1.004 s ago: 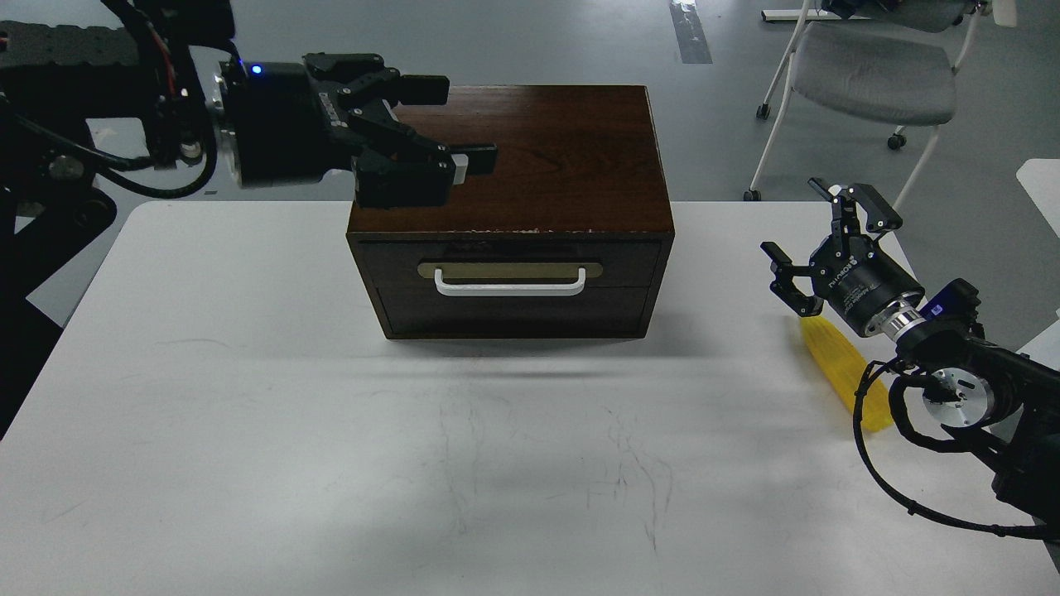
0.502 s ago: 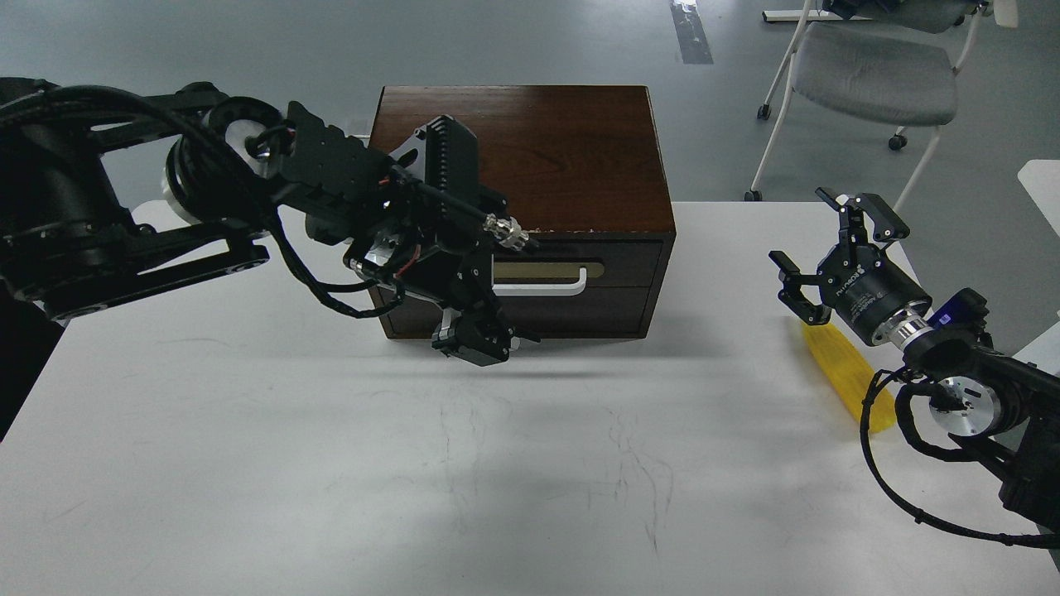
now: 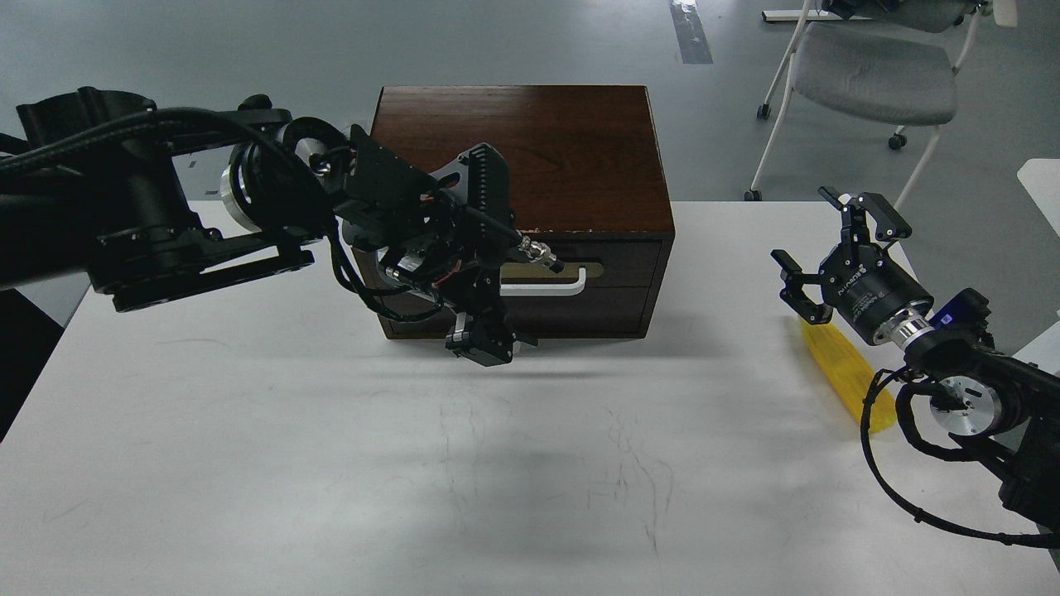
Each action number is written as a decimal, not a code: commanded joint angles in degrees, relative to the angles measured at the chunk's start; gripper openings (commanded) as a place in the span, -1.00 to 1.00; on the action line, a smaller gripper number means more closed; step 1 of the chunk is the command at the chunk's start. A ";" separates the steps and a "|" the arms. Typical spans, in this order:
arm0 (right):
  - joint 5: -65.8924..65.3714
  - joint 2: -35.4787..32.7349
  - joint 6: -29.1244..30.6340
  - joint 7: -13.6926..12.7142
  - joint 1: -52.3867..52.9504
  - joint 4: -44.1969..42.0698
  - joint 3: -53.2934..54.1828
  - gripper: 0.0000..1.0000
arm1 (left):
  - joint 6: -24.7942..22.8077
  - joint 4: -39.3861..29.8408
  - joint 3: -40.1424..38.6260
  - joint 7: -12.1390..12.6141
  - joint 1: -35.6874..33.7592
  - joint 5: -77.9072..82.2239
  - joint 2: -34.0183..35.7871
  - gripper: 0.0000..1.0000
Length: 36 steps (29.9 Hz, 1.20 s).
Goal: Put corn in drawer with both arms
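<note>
A white tabletop (image 3: 248, 463) seen from above holds one dark brown wooden box (image 3: 563, 157) near its far edge, and one yellow corn (image 3: 845, 372) cob far to the right. The box front shows one drawer (image 3: 617, 258), closed, with a brass plate and a white bar handle (image 3: 546, 287). Two black robot arms reach in. The left arm crosses in front of the box's left half, hiding that end of the drawer front and handle; the left claw (image 3: 482, 341) hangs well above the tabletop, pointing down at a slant in front of the drawer's handle, and it is too dark and end-on to tell whether its fingers are spread or closed. The right claw (image 3: 828, 257) hovers at the right side, well apart from the box, its fingers spread wide and holding nothing. The corn lies flat on the tabletop just beneath and behind this claw, angled toward the right edge, its near end partly hidden by a looping black cable (image 3: 878, 480). Beyond the tabletop, one grey chair (image 3: 878, 74) on wheels stands on a grey floor.
</note>
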 commanded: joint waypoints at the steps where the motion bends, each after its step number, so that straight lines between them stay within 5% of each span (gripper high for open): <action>1: 0.00 -0.06 0.04 0.00 -0.01 0.01 0.10 1.00 | 0.00 1.58 0.44 0.00 0.15 -0.01 -0.87 0.96; 36: 0.00 -0.15 -0.05 0.00 -0.36 -0.08 0.28 1.00 | 0.00 6.15 3.16 0.00 2.26 -0.01 -4.39 0.96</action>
